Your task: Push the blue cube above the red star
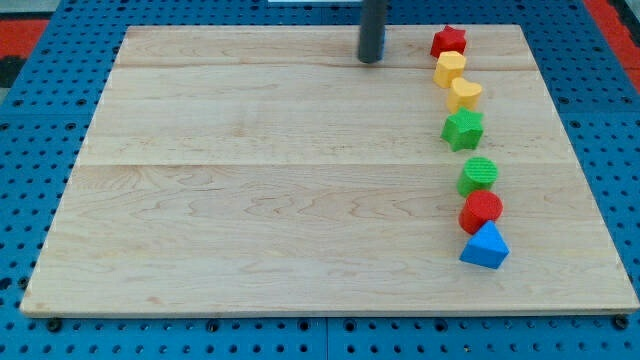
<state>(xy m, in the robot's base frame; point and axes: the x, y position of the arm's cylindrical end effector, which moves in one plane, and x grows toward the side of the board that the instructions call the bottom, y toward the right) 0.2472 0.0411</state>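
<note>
The red star (pixel 449 41) lies near the board's top edge, at the head of a column of blocks on the view's right. My tip (pixel 371 60) rests on the board near the top edge, to the left of the red star and apart from it. Only a sliver of the blue cube can be made out, at the right side of my tip. The other blue block that shows is a blue triangular block (pixel 485 247) at the bottom of the column.
Below the red star the column runs down the view's right: a yellow block (pixel 450 68), a yellow heart (pixel 464 94), a green star (pixel 463 130), a green cylinder (pixel 479 174) and a red block (pixel 481 211). The wooden board (pixel 250 200) lies on blue pegboard.
</note>
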